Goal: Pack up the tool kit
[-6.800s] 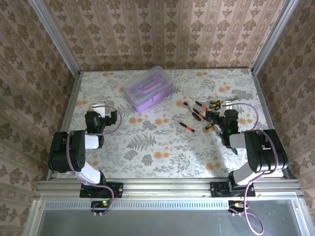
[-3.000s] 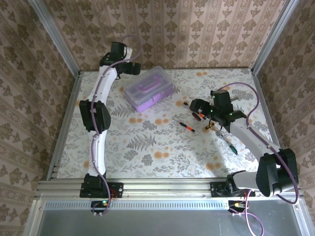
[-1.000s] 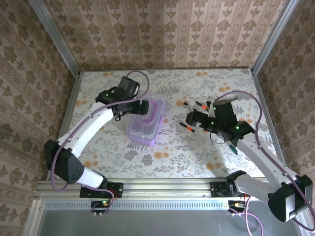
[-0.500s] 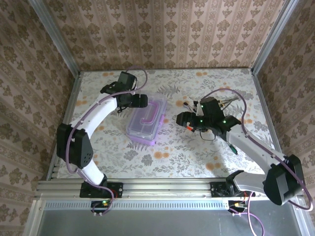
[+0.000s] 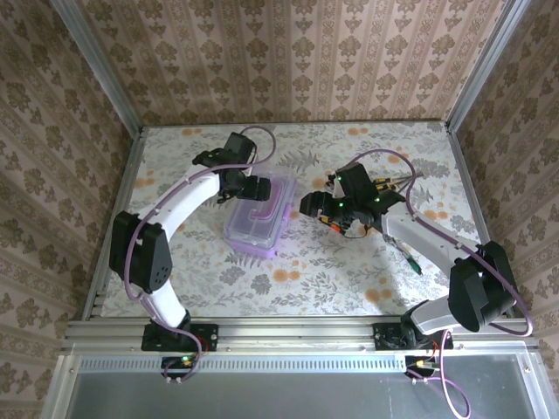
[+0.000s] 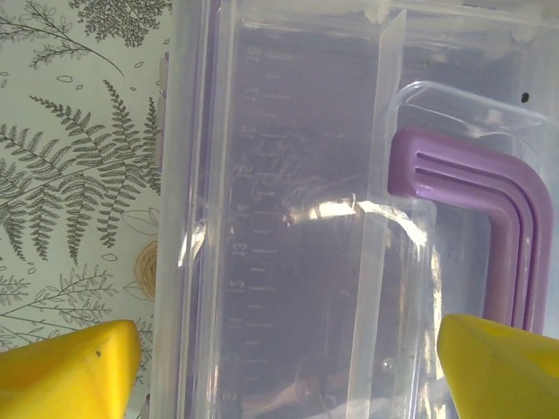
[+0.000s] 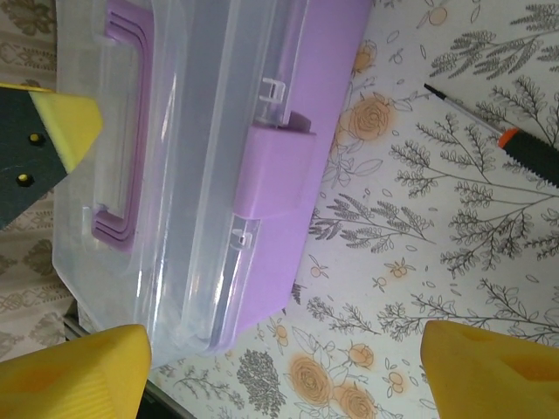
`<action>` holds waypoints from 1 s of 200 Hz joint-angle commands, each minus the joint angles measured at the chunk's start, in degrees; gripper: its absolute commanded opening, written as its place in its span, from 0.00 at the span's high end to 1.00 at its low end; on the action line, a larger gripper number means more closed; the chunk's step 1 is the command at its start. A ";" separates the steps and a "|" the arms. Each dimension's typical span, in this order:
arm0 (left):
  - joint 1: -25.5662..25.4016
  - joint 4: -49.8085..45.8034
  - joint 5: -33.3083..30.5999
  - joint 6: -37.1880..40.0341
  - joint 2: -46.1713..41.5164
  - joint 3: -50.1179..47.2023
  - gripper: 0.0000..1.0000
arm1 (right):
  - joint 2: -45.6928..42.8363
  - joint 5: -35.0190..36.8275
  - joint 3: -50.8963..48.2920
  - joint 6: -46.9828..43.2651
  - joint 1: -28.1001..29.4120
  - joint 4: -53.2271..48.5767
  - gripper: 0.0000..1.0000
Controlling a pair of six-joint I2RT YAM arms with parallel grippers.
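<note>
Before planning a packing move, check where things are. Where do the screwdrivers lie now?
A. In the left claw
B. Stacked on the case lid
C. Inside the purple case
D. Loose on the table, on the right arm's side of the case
D: the screwdrivers lie loose on the table, apart from the shut case. The right wrist view shows an orange-collared screwdriver on the floral surface beside it.

The top camera looks down from above and behind the arm bases, far enough to take in the whole counter (image 5: 349, 279). The left wrist camera hangs close over the clear case (image 6: 288, 218) lid, its yellow fingers (image 6: 70, 367) at the bottom corners. The right wrist camera sits farther back — facing the latch (image 7: 275, 166) side. All three views share the case.
</note>
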 commanded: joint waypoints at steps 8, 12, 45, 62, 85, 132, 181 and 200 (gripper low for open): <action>-0.18 -2.77 -4.65 1.93 0.10 1.81 0.11 | -0.27 1.96 1.09 3.18 0.69 -1.34 0.19; -0.24 -2.50 -4.71 2.06 0.00 1.74 0.11 | -0.24 2.17 1.11 3.60 0.76 -1.29 0.19; -0.25 -1.84 -2.25 2.47 0.67 1.21 0.11 | 0.45 3.41 1.76 6.89 1.38 -0.91 0.20; -0.26 -1.70 -1.27 1.94 1.48 0.85 0.11 | 0.23 3.90 2.20 8.34 1.80 -0.80 0.20; -0.26 -3.48 -1.45 1.86 3.05 2.49 0.11 | -0.50 4.07 2.20 8.74 2.59 -1.60 0.20; 0.41 -3.00 -1.26 2.29 0.01 2.44 0.11 | -4.32 5.53 -3.11 8.13 2.88 -0.03 0.19; 1.93 -2.59 -1.37 3.06 0.83 1.90 0.12 | -0.40 1.14 0.43 1.74 2.80 2.45 0.15; 1.93 -2.79 -1.13 3.59 1.86 2.14 0.12 | 0.71 -1.55 -1.64 2.15 2.62 10.29 0.15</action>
